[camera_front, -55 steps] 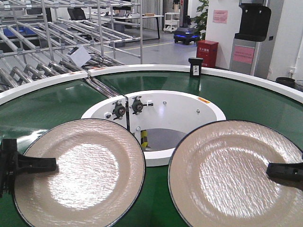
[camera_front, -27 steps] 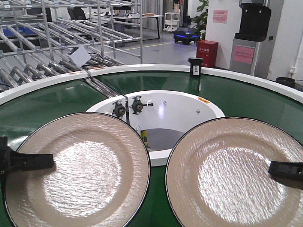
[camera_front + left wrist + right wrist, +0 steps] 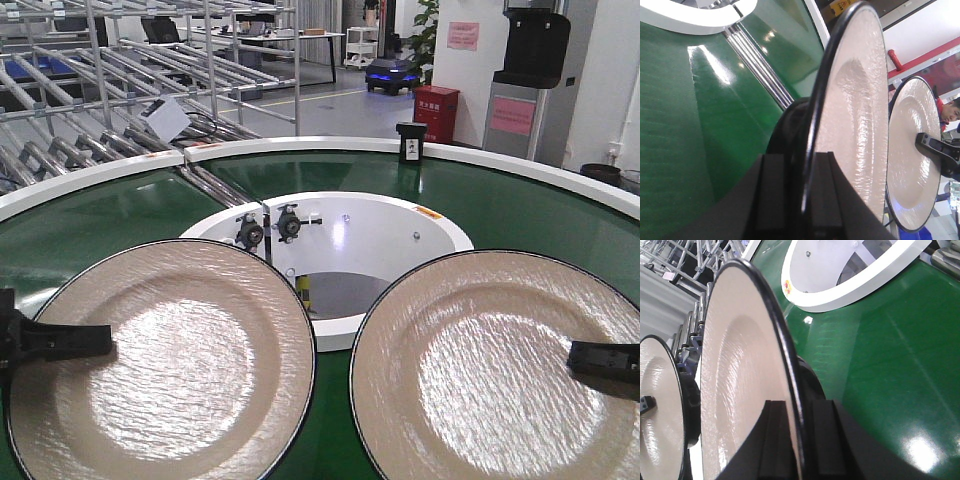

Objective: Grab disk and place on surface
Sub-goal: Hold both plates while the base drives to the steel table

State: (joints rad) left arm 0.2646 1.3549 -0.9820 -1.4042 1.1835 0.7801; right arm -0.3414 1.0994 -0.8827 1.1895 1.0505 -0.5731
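Two cream plates, the left disk [image 3: 160, 365] and the right disk [image 3: 490, 370], hang side by side over the green conveyor belt [image 3: 520, 200], each rim clamped tight by the left pincer [image 3: 801, 200] and the right pincer [image 3: 797, 440]. Carrying both flat and well apart to the worktop, out of shot, looks wisest.

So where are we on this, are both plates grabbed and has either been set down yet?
Grabbing looks done: the left gripper is shut on the rim of the left plate, the right gripper on the rim of the right plate. In hand: both plates are held over the green conveyor belt, neither released. Left: placing both; the placing surface shows in no view.
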